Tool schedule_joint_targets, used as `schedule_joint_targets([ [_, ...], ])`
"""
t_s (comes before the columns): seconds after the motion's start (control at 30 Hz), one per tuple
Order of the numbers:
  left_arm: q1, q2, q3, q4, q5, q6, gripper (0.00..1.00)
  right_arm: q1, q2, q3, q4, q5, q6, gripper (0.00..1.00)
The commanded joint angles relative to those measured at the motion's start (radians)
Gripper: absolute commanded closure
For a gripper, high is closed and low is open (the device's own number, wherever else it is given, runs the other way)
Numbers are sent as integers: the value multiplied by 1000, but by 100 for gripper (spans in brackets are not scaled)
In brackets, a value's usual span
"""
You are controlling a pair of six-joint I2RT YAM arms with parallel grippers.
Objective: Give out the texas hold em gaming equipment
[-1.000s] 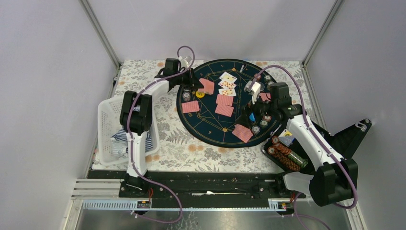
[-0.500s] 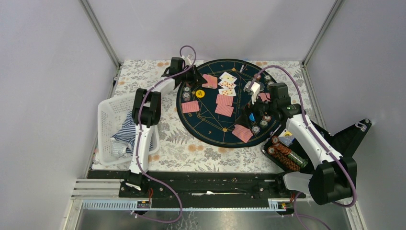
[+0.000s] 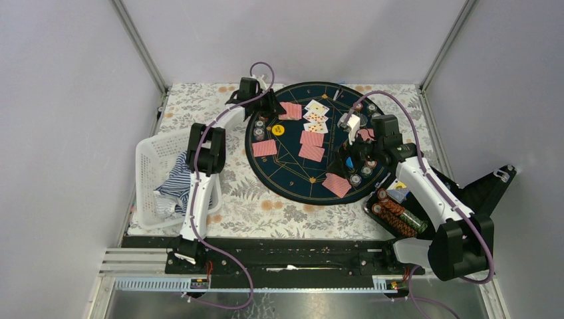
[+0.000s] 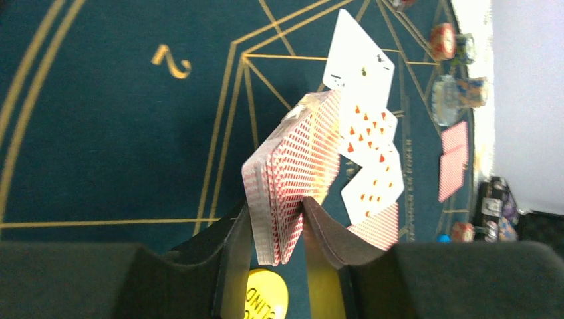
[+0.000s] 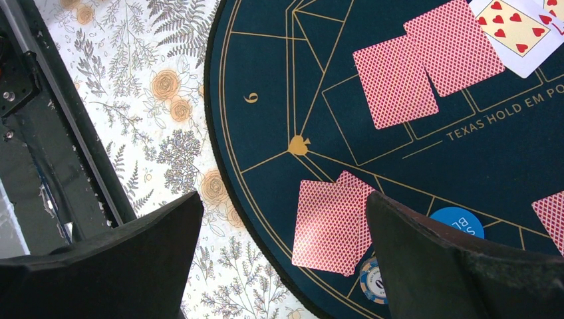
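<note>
Our left gripper (image 4: 276,222) pinches a fanned stack of red-backed paper playing cards (image 4: 296,159) over the round dark blue mat (image 4: 100,133). Our right gripper (image 5: 282,212) is spread wide. The stack leans, so cards could slip out.

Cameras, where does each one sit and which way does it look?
Top external: high behind the arms, looking down on the round mat; the left arm and right arm show.
Left wrist: on the left arm, looking along the mat at the pack of cards between the left tool's fingers.
Right wrist: on the right arm, looking down at the mat's edge between the open right tool's fingers.
Shared: top and left wrist both show the yellow disc; top and right wrist the blue disc.
</note>
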Motion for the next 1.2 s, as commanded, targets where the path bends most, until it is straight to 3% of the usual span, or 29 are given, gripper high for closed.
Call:
schedule_joint_targets([
  [0.0, 9, 4, 69, -49, -149, 79, 61, -8, 3, 13, 13, -9, -13, 0],
  [0.43, 1, -89, 132, -138, -259, 198, 31, -9, -8, 14, 30, 9, 5, 0],
  [0.63, 1, -223, 102, -190, -290, 311, 2, -9, -41, 15, 39, 48, 22, 0],
  [1.17, 8, -832, -356, -317, -235, 619, 1, -9, -142, 45, -9, 155, 70, 0],
])
